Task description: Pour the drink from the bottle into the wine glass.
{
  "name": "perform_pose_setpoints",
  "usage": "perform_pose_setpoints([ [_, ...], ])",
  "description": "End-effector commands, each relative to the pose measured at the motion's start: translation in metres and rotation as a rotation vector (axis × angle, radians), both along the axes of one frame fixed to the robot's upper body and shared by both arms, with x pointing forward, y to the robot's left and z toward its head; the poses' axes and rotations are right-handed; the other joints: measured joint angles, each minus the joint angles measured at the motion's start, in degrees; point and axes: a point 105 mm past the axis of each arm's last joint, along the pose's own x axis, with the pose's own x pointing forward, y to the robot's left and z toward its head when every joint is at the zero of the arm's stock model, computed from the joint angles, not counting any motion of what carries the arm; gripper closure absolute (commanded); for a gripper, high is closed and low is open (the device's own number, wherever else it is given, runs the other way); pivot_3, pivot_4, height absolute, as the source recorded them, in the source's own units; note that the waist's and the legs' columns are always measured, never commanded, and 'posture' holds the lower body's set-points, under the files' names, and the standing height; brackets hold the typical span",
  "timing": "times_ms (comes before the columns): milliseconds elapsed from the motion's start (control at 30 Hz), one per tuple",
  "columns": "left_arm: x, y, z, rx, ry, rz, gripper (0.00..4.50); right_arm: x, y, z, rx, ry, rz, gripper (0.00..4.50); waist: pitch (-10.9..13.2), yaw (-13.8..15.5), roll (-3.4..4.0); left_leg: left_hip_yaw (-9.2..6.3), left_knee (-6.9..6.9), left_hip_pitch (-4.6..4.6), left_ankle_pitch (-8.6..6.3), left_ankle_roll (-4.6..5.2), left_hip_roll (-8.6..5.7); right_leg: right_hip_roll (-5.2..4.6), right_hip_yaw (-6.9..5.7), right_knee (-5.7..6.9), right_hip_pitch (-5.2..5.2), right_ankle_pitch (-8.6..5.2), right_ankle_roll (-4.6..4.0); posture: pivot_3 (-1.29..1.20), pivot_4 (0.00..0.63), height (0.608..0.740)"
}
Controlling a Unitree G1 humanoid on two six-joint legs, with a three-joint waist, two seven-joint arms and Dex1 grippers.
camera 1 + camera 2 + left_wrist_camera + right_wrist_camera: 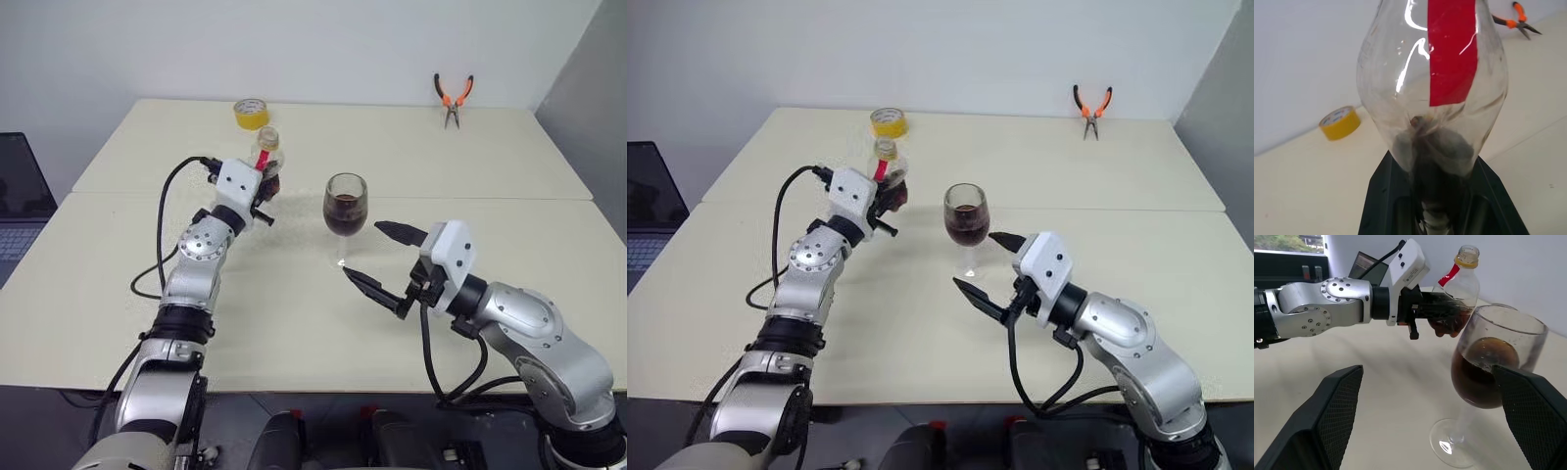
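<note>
Your left gripper (266, 186) pinches the bottle (267, 160) near-upright, mouth up. Your right gripper (384, 259) stands spread, the upright wine glass (345, 208) just beyond its fingertips.

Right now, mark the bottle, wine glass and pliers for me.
bottle (1462, 281): right wrist view, on its clear upper body.
wine glass (345, 204): left eye view, on the bowl, at the dark drink.
pliers (453, 96): left eye view, on the orange handles.
</note>
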Motion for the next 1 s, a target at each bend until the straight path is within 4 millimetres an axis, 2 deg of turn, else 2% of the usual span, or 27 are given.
perform_pose_setpoints([
  [33, -0.006, 0.02, 0.0, -0.139, 0.007, 0.13, 4.01, -0.01, 0.006, 0.02, 0.048, -0.037, 0.078, 0.0, -0.02, 0.01, 0.0, 0.0, 0.01, 0.0, -0.01, 0.01, 0.0, 0.0, 0.0, 0.0, 0.01, 0.0, 0.0, 0.0, 0.15, 0.74],
  [367, -0.009, 0.041, -0.023, -0.269, 0.106, 0.249, 4.01, -0.006, 0.015, 0.027, 0.07, -0.013, 0.105, 0.0, -0.04, 0.11, -0.04, -0.06, 0.02, 0.0, -0.03, 0.05, -0.02, -0.03, -0.08, 0.01, 0.03, 0.0, 0.0, 0.0, 0.15, 0.74],
  [800, -0.006, 0.045, -0.046, -0.263, 0.13, 0.275, 4.01, 0.0, 0.016, 0.028, 0.063, -0.016, 0.095, 0.0, -0.05, 0.13, -0.04, -0.04, 0.01, 0.02, -0.03, 0.06, -0.01, -0.03, -0.06, 0.0, 0.03, 0.0, 0.0, 0.0, 0.15, 0.74],
  [1000, -0.01, 0.042, -0.051, -0.298, 0.121, 0.277, 2.04, 0.0, 0.016, 0.027, 0.058, -0.014, 0.092, 0.0, -0.06, 0.13, -0.05, -0.04, 0.0, 0.02, -0.04, 0.06, -0.02, -0.03, -0.06, 0.0, 0.04, 0.0, 0.0, 0.0, 0.15, 0.74],
])
